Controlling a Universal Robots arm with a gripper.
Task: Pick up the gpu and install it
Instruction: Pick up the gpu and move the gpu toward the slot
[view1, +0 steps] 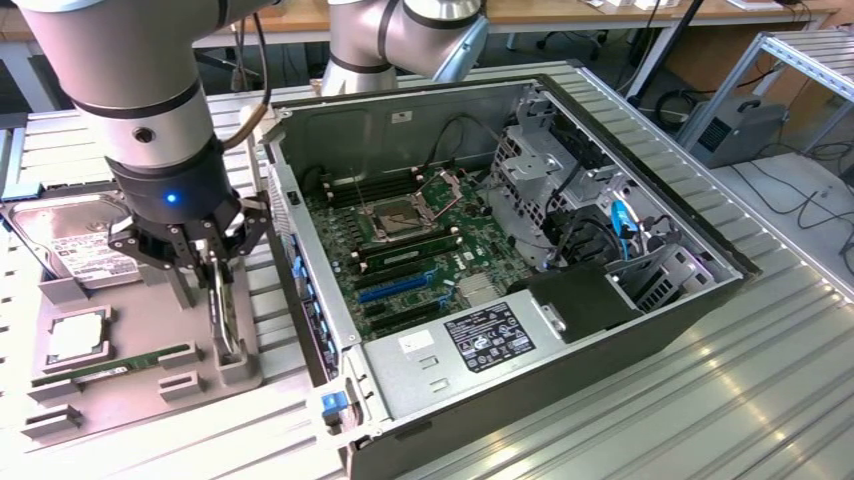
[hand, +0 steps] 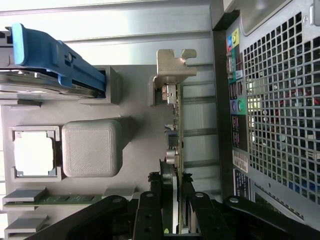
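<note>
The gpu (view1: 230, 325) stands on edge in a slot of the grey parts tray (view1: 120, 405), at the exterior view's left, just outside the open computer case (view1: 387, 120). My gripper (view1: 216, 285) reaches down over it from above. In the wrist view I see the gpu (hand: 175, 125) edge-on, a thin green board with its silvery metal bracket (hand: 172, 65) at the far end. The black fingers (hand: 150, 210) of my gripper (hand: 173, 200) press on both faces of the card. The card's lower edge still sits in the tray's holder.
The tray also holds a hard drive (view1: 67, 240) with a blue rail (hand: 50, 55), a CPU (view1: 78, 338) and a memory stick (view1: 114, 365). Inside the case lies the motherboard (view1: 400, 250) with blue expansion slots (view1: 394, 288). The case's perforated rear panel (hand: 280, 100) is close beside the card.
</note>
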